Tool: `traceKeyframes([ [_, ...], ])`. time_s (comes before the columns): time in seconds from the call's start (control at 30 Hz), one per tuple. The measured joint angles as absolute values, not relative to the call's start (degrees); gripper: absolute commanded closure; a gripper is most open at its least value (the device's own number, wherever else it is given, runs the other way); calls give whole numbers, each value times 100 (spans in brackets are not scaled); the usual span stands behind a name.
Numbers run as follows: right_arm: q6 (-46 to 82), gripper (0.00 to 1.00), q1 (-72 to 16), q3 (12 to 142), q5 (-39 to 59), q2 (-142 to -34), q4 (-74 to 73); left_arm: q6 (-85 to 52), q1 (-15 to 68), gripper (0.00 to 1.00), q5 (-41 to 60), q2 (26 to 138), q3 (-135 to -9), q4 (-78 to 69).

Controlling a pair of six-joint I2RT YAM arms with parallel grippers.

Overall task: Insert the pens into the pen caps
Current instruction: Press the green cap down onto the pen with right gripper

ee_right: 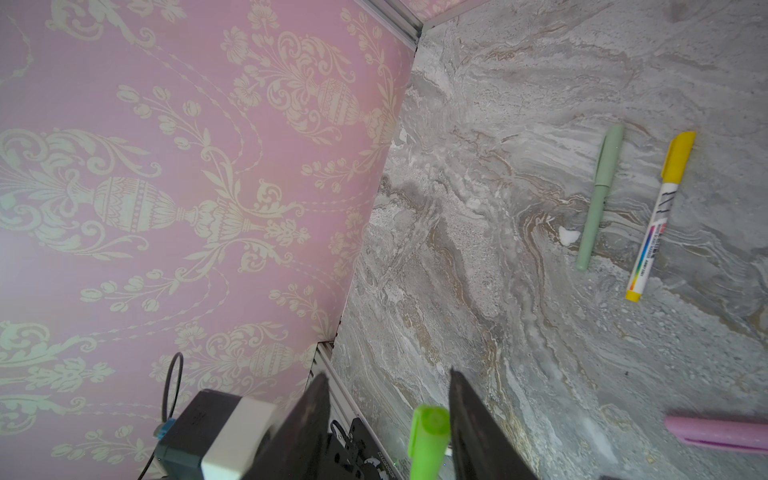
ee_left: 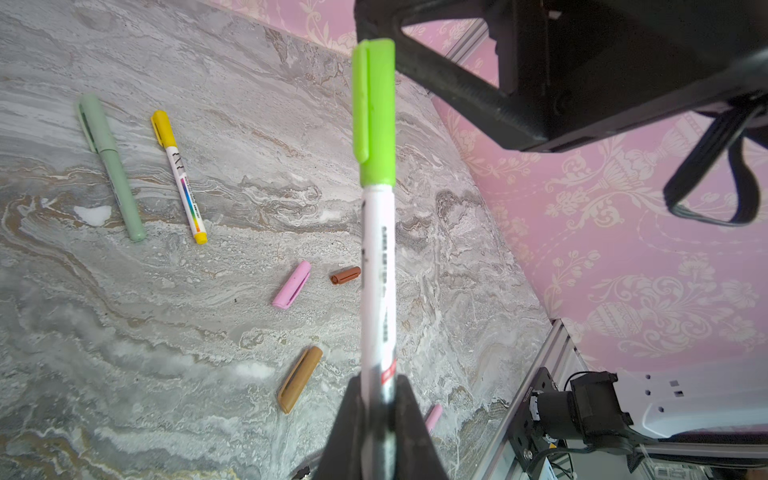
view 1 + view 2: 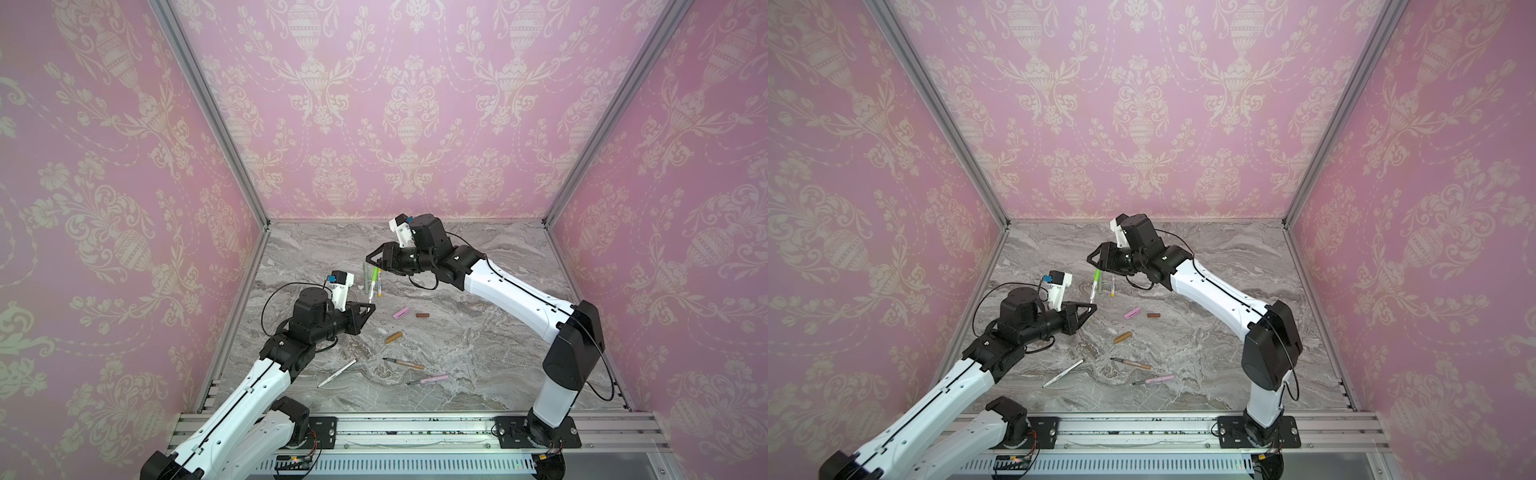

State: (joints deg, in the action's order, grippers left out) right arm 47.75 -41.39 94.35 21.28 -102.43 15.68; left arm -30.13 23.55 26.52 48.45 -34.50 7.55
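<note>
I am clamping the white pen [image 2: 377, 270] by its lower barrel in my left gripper [image 2: 376, 386], holding it off the marble table [image 2: 166, 332]. My right gripper [image 1: 387, 374] is hanging with its jaws parted either side of the pen's lime green cap [image 1: 430, 432], not gripping it.

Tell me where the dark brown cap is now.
In both top views the dark brown cap lies near the table's middle, just right of the pink cap without touching it, beyond the tan cap.

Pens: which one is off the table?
The white pen with the lime green cap, clamped in the left gripper; the rest lie on the table.
</note>
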Motion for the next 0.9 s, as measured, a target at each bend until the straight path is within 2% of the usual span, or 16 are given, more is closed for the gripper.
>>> traceKeyframes([
  [0.27, 4751, 52, -4139, 9435, 2206, -10259, 1645, -3013, 2355, 100, 2652, 4921, -3457, 672],
  [0.67, 4657, 67, -4189, 9435, 2281, -10307, 1708, -3122, 2355, 100, 2641, 4930, -3457, 526],
  [0.9, 4613, 88, -4224, 9435, 2257, -10307, 1754, -3205, 2355, 100, 2622, 4930, -3457, 381],
])
